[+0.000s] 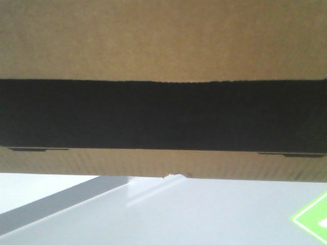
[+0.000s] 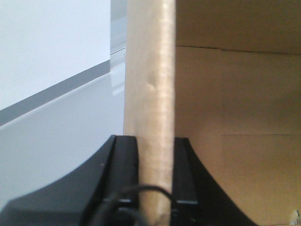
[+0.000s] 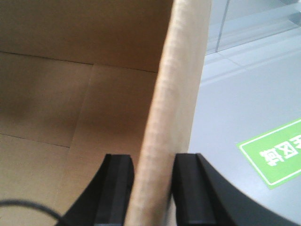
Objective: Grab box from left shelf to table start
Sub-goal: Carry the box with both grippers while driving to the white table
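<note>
Floor [image 1: 204, 214] of pale, glossy grey lies under everything. One darker grey stripe [image 1: 61, 201] crosses it at the left, and a white wall [image 2: 47, 42] rises beyond the stripe. One green marking [image 3: 277, 157] with white characters lies on the floor at the right. One box [image 1: 163, 41], brown cardboard with a wide black panel, hangs above the floor and fills the front view. Two end effectors hold it. The left end effector [image 2: 154, 146] pinches an upright side wall between its two black fingers [image 2: 124, 160]. The right end effector [image 3: 151, 162] pinches another wall the same way.
</note>
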Robot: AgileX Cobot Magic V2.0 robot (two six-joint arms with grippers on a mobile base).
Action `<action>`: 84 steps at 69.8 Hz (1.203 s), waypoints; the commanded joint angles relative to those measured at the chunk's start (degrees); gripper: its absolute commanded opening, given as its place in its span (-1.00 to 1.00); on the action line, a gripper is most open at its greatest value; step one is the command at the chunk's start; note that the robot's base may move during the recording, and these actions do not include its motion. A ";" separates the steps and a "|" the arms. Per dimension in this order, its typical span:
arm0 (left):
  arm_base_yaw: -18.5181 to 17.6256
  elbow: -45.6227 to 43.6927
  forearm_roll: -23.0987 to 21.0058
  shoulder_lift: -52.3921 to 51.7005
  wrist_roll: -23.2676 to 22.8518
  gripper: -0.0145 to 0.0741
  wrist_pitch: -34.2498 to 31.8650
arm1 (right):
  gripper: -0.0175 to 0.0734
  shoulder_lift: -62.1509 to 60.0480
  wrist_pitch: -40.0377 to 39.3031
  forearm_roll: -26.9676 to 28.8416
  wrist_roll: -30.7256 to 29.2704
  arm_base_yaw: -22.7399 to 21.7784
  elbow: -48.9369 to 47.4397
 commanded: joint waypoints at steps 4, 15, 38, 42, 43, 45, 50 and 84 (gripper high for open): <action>-0.65 -2.37 -6.96 -0.46 -1.29 -0.91 -10.73 | -0.49 0.26 -8.65 2.13 -0.69 0.45 -1.91; -0.65 -2.37 -6.96 -0.46 -1.29 -0.91 -10.73 | -0.49 0.26 -8.65 2.13 -0.69 0.45 -1.91; -0.65 -2.37 -6.96 -0.21 -1.29 -0.91 -10.73 | -0.49 0.26 -8.65 2.13 -0.69 0.45 -1.91; -0.65 -2.37 -6.96 -0.21 -1.29 -0.91 -10.73 | -0.49 0.26 -8.65 2.13 -0.69 0.45 -1.91; -0.65 -2.37 -6.96 -0.21 -1.29 -0.91 -10.73 | -0.49 0.26 -8.65 2.13 -0.69 0.45 -1.91; -0.65 -2.37 -6.96 -0.21 -1.29 -0.91 -10.73 | -0.49 0.26 -8.65 2.13 -0.69 0.45 -1.91; -0.65 -2.37 -6.96 -0.21 -1.29 -0.91 -10.73 | -0.49 0.26 -8.64 2.13 -0.69 0.45 -1.91; -0.65 -2.37 -6.96 -0.21 -1.29 -0.91 -10.73 | -0.49 0.26 -8.64 2.13 -0.69 0.45 -1.91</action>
